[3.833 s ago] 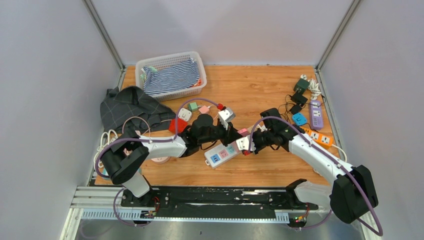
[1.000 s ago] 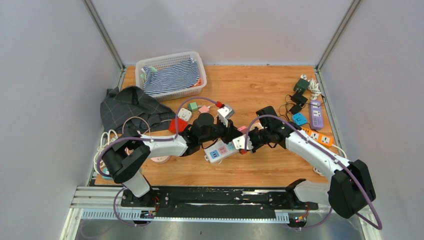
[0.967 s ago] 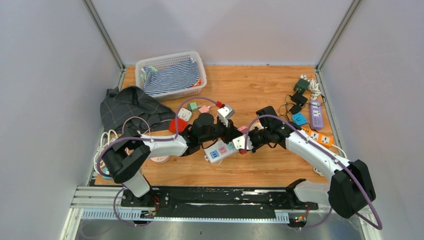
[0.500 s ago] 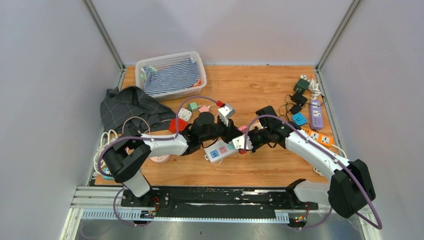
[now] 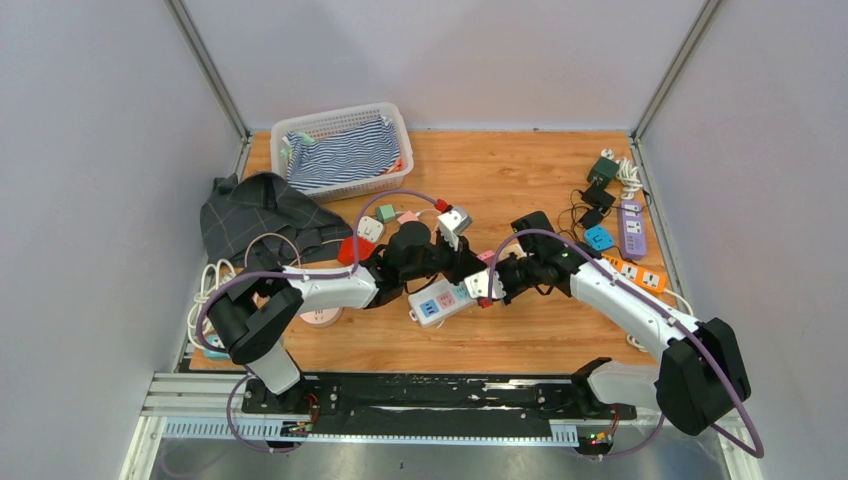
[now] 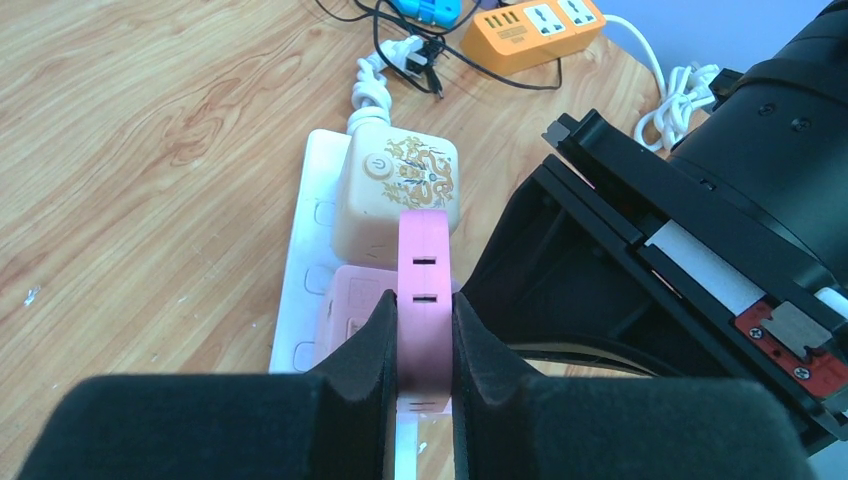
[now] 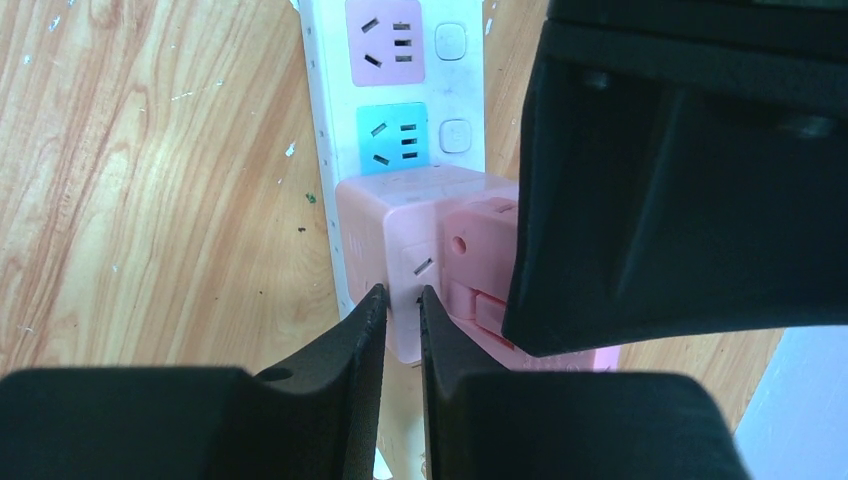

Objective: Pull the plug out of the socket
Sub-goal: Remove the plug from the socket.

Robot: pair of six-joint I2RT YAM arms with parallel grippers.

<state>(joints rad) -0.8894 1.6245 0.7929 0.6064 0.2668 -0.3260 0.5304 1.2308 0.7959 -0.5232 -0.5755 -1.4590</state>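
A white power strip [image 5: 437, 305] lies mid-table with a pink cube adapter [image 7: 375, 225] seated on it. A flat pink plug [image 6: 424, 250] sticks out of that cube. My left gripper [image 6: 424, 300] is shut on the plug, both pads pressed flat on its sides. My right gripper [image 7: 400, 295] is shut, its tips down against the cube's near face at the strip's edge, with the cube's edge gripped between them. In the top view the left gripper [image 5: 470, 268] and the right gripper [image 5: 487, 290] meet over the strip's right end.
A cream cube adapter [image 6: 400, 190] sits on the same strip beyond the pink one. Purple [image 5: 631, 228] and orange [image 5: 640, 275] strips with cables lie at the right edge. A basket [image 5: 345, 150] of striped cloth and a grey garment [image 5: 260, 215] lie at the back left.
My left gripper, still holding the pink plug, has edged slightly toward the far side. The right arm and the strip have stayed put over the last second.
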